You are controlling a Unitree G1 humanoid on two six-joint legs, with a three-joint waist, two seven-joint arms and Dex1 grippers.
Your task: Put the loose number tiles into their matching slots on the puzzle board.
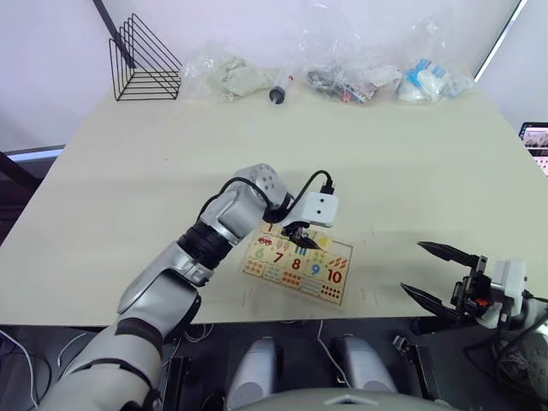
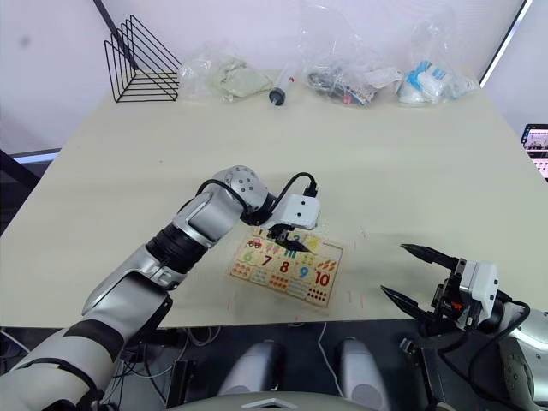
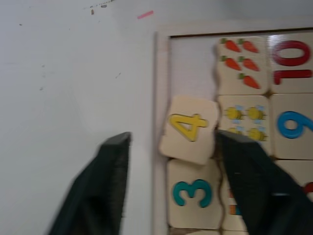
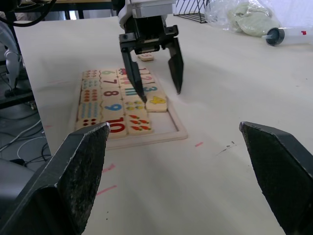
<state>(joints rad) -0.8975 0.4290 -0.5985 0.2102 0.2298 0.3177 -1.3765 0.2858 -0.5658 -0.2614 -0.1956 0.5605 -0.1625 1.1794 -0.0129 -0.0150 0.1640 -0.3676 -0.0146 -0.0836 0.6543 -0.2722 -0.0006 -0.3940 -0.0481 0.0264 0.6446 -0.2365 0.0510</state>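
lab | pale table point(image 1: 171, 171); wire rack point(image 1: 141, 62); syringe point(image 1: 281, 87); bagged supplies point(image 1: 347, 79)

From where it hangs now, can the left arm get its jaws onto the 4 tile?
Probably yes. The left gripper hangs open right over the 4 tile, which lies tilted, half out of its slot, overlapping the puzzle board rim. Nothing covers it.

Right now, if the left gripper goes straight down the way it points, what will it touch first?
Most likely the 4 tile, which lies tilted, half over the puzzle board's rim. The left gripper is open above it, one finger over the table, the other over the board. How far above is unclear.
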